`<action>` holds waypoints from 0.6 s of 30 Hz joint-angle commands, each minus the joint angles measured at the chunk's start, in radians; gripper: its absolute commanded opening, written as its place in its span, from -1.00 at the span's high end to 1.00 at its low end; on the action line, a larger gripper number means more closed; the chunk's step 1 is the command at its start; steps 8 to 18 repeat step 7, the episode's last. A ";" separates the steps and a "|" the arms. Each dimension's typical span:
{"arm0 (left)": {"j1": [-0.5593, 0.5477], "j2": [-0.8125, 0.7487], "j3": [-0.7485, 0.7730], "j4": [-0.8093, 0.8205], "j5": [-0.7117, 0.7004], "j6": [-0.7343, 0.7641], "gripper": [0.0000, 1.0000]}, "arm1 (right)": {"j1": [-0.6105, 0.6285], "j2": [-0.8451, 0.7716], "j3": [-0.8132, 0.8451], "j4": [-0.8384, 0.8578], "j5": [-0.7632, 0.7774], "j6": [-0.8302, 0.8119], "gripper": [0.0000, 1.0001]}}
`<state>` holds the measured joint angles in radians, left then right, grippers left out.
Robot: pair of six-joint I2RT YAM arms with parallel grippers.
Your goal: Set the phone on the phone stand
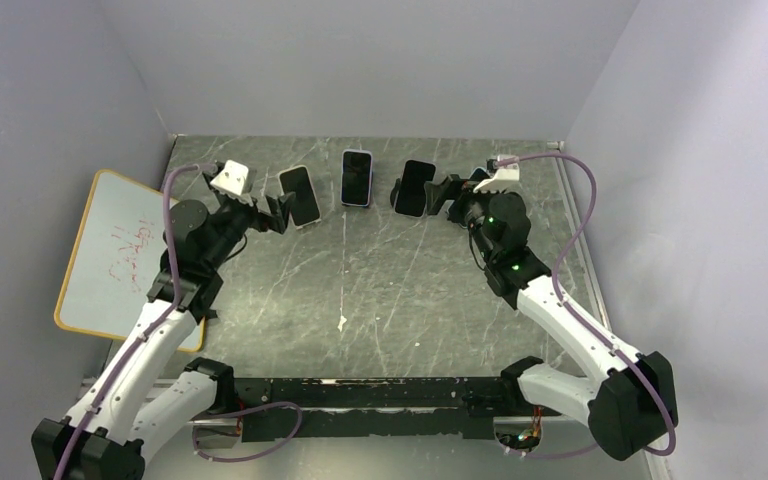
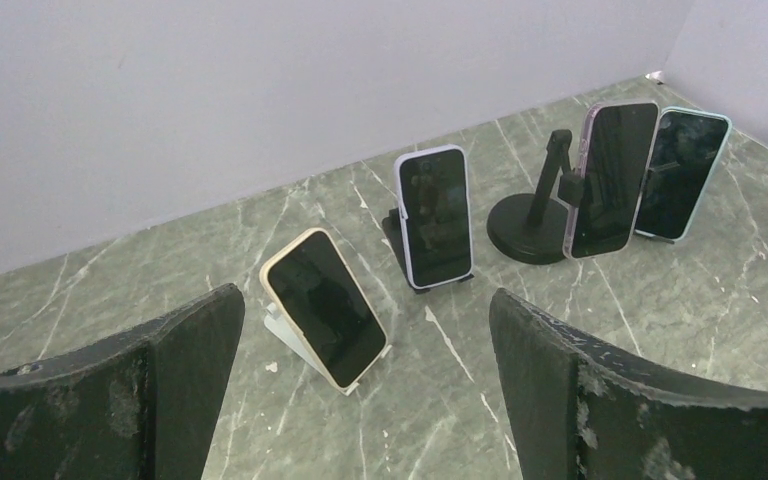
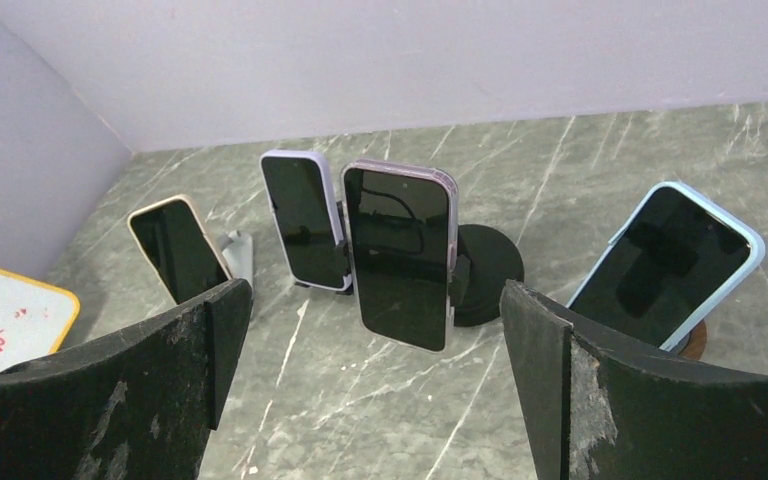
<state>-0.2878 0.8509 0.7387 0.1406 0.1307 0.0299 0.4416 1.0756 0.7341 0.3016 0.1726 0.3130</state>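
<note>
Cream-cased, black-screened phone (image 2: 325, 308) leans back on a small white plastic stand (image 2: 278, 328), just ahead of the left claw (image 1: 278, 212), whose jaws stand spread wide and empty. The right claw (image 1: 440, 197) is likewise spread, empty, facing a purple-cased phone (image 3: 400, 255).

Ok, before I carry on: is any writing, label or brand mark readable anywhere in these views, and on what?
Whiteboard: red handwriting, too blurred to read.
Cream phone, white phone, purple phone, blue phone: screens dark, no text or logo shows.
Nothing else legible in any view.
</note>
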 commanded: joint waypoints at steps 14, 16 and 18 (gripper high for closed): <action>0.013 -0.003 0.008 0.048 0.056 -0.016 -0.93 | -0.004 0.007 0.022 0.029 0.021 -0.008 -0.97; 0.013 -0.003 0.008 0.048 0.056 -0.016 -0.93 | -0.004 0.007 0.022 0.029 0.021 -0.008 -0.97; 0.013 -0.003 0.008 0.048 0.056 -0.016 -0.93 | -0.004 0.007 0.022 0.029 0.021 -0.008 -0.97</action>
